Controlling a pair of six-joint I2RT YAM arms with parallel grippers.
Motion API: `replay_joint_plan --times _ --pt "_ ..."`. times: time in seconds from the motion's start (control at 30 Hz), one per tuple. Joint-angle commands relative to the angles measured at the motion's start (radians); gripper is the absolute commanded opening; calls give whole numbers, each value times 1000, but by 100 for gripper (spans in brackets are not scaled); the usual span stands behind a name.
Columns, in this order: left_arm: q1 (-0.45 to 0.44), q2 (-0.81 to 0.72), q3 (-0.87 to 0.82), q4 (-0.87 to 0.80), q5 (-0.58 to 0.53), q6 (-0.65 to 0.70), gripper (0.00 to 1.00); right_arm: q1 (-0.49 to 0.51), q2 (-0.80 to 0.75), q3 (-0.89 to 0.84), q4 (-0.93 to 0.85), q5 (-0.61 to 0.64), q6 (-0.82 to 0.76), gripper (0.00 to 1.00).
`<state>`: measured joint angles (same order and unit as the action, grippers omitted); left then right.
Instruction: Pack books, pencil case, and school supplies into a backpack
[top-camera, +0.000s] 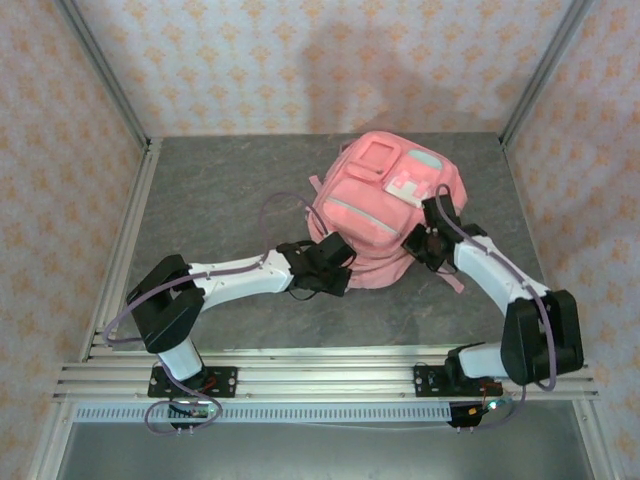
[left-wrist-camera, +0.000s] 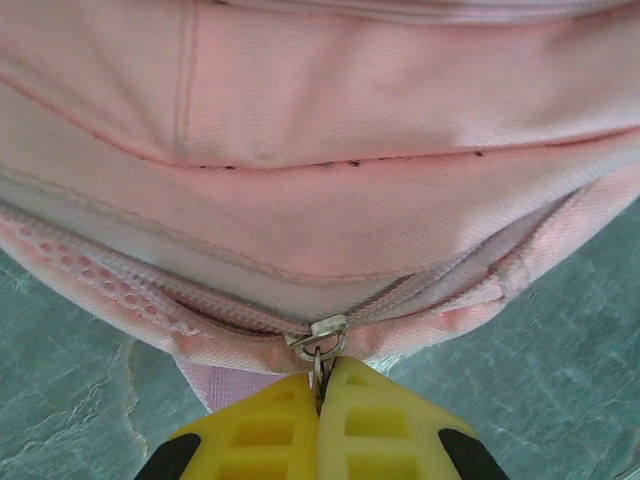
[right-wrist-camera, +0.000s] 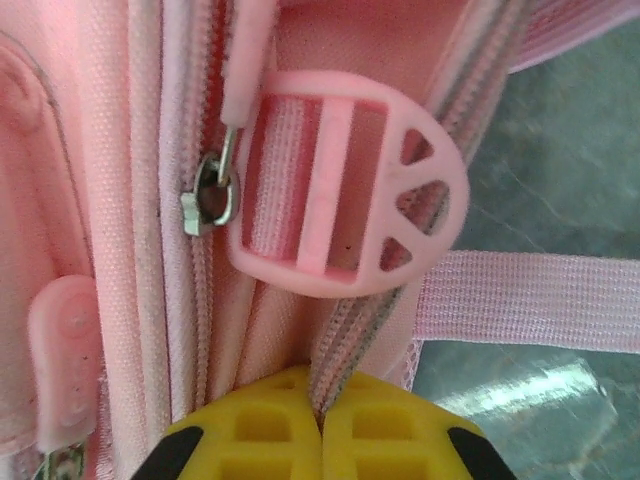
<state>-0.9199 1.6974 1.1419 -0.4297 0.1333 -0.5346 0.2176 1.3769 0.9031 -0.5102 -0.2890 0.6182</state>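
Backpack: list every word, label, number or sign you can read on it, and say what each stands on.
No text can be read.
The white patch on the backpack: a pink mark, too small to read.
The zipper pull and strap buckle: no lettering visible.

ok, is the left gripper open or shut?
Shut: the left gripper has its yellow fingers pressed together, pinching the metal zipper pull of the backpack.

Top camera looks down from behind onto the whole desk (top-camera: 220, 190); each wrist camera sits tight against the backpack (top-camera: 385, 210), which all three share
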Motion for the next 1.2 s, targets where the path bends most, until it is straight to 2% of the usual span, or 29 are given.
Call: replay_joint_plan --times 0.0,0.07,0.1,0.17,0.33,0.5,0.7,0.83,1.03,1.07,1.17 --pt "-15 44 51 -44 57 -31 0 0 11 105 100 -23 -34 24" --pt "-17 72 85 -36 74 -35 0 -1 2 103 85 -15 -16 47" --pt "-19 89 107 -31 83 -37 0 -1 -11 95 74 -9 -3 55" --pt "-24 125 150 -31 98 -40 0 0 -58 62 59 0 25 60" --pt "-57 180 243 -35 124 -44 0 0 -270 -106 61 -7 196 56" --pt "-101 185 282 -34 139 -54 0 1 -487 -340 197 -115 429 52" --pt "-141 174 293 -34 147 -64 0 30 -553 -397 213 -131 488 61" --pt "-151 159 285 -39 143 -66 0 34 -510 -397 230 -128 482 60" --pt "-151 125 266 -56 113 -53 0 52 -418 -415 284 -118 477 48" --pt "-152 121 264 -62 104 -49 0 52 -408 -419 289 -111 473 45" --pt "-149 113 248 -73 85 -39 0 52 -394 -425 293 -90 451 24"
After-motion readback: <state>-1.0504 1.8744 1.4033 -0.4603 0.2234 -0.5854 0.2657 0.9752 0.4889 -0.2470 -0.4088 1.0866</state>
